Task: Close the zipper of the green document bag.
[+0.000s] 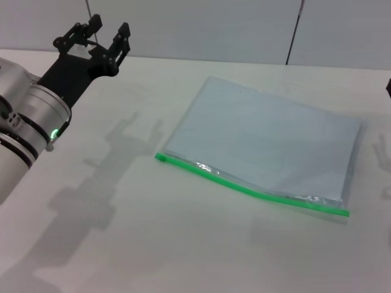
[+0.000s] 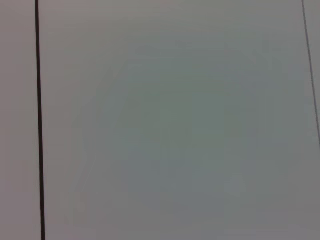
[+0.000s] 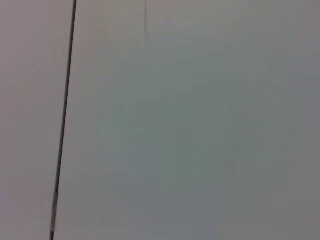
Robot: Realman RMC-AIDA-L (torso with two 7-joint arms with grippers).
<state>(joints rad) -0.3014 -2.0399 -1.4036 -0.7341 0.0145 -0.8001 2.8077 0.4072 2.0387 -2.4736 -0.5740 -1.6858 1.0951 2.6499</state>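
The green document bag (image 1: 269, 140) lies flat on the white table, a pale blue-grey translucent pouch right of centre in the head view. Its zipper (image 1: 244, 188) is a bright green strip along the bag's near long edge, running from near the table's middle toward the right. I cannot make out the slider. My left gripper (image 1: 109, 35) is raised at the far left of the table, well away from the bag, open with nothing between its fingers. Only a dark sliver of the right arm (image 1: 388, 87) shows at the right edge. Both wrist views show only wall panels.
The white table (image 1: 153, 244) stretches bare in front of and left of the bag. A pale panelled wall (image 1: 201, 27) with dark seams rises behind the table's far edge.
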